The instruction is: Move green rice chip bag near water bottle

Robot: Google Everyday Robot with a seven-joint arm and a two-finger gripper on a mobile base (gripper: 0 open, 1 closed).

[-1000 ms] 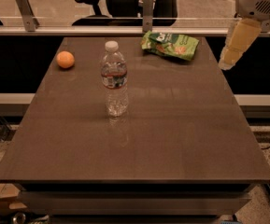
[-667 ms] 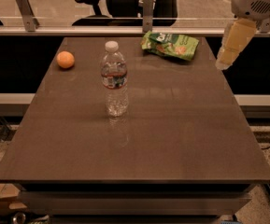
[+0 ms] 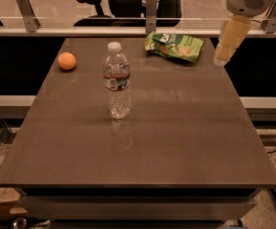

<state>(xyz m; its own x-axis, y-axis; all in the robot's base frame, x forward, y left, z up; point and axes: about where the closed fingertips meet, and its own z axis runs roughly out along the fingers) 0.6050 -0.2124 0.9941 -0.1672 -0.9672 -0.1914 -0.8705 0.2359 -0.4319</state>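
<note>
The green rice chip bag lies flat at the back of the brown table, right of the middle. The water bottle stands upright with its white cap on, left of the table's middle and well in front of the bag. My gripper hangs from the arm at the upper right, just right of the bag, above the table's right back corner. It holds nothing that I can see.
An orange sits at the back left of the table. A metal rail with posts runs behind the table. Office chairs stand beyond it.
The gripper has moved a little left and down, closer to the chip bag. The bag, bottle and orange have not moved.
</note>
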